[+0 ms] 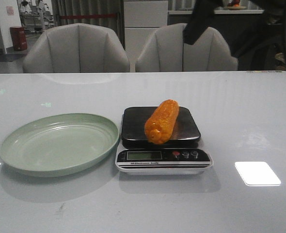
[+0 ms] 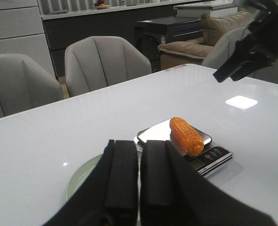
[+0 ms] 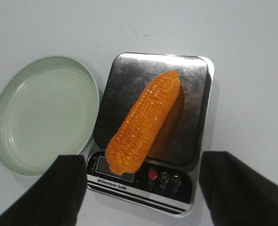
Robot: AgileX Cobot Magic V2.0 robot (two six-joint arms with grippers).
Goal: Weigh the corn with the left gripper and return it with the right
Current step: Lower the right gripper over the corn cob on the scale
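An orange-yellow cob of corn [image 1: 162, 121] with rows of kernels lies on the dark, shiny square platform of a small electronic kitchen scale [image 1: 133, 121], which stands near the middle of a glossy white table [image 1: 240, 116]. The cob lies diagonally across the platform, one blunt end toward the far right corner, the other reaching over the near edge so that it overhangs the scale's silver front panel with its display and three round buttons. Nothing grips the cob.

Just to the left of the scale sits a pale green round plate [image 1: 26, 145] with a raised rim; its right edge comes very close to the scale, and whether they touch cannot be told.

The left gripper [image 2: 139, 179], a black claw with two flat angular fingers, is held up well back from the plate, pointing nearly level toward the table; its fingers [image 2: 122, 174] are nearly together with only a thin slit between them and hold nothing. The right gripper [image 3: 139, 188] is in the air to the right of the scale, tilted toward it, its two black fingers [image 3: 49, 188] spread wide apart and empty, the cob and scale showing between them.

Two grey upholstered chairs [image 1: 75, 48] stand at the table's far side. A bright rectangular light reflection [image 1: 257, 173] lies on the tabletop, right of the scale.
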